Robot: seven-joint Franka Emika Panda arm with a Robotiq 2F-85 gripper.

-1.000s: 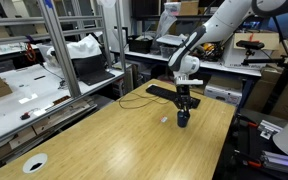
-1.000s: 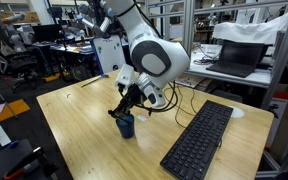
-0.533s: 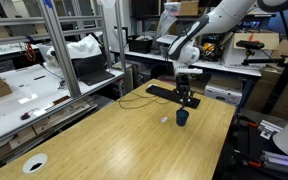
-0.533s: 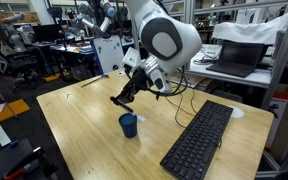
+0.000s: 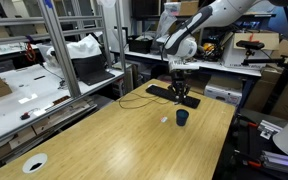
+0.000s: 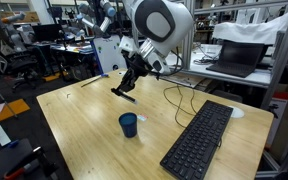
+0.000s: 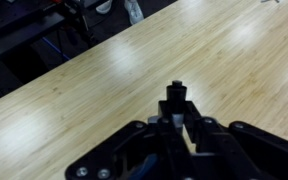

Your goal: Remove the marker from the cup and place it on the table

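My gripper [image 6: 134, 80] is shut on the marker [image 6: 123, 93], a thin dark stick held tilted in the air above the table [image 6: 84, 130]. The dark cup [image 6: 129, 125] stands upright on the table below and beside the gripper, with nothing in it that I can see. In an exterior view the gripper [image 5: 181, 93] hangs above the cup [image 5: 182, 117]. In the wrist view the marker [image 7: 175, 97] sticks out between the jaws [image 7: 174, 120], with the wood top [image 7: 84, 90] below; part of the cup shows at the bottom edge of that view.
A black keyboard [image 6: 199, 140] lies on the table near the cup, with a cable [image 5: 134, 100] running across the top. A tiny white speck [image 5: 165, 120] lies beside the cup. A white disc [image 5: 34, 162] sits at a table corner. Workbenches and shelves surround the table.
The gripper has risen out of the cup with the marker in it and moved up and away from the cup. The cup has stayed in place.
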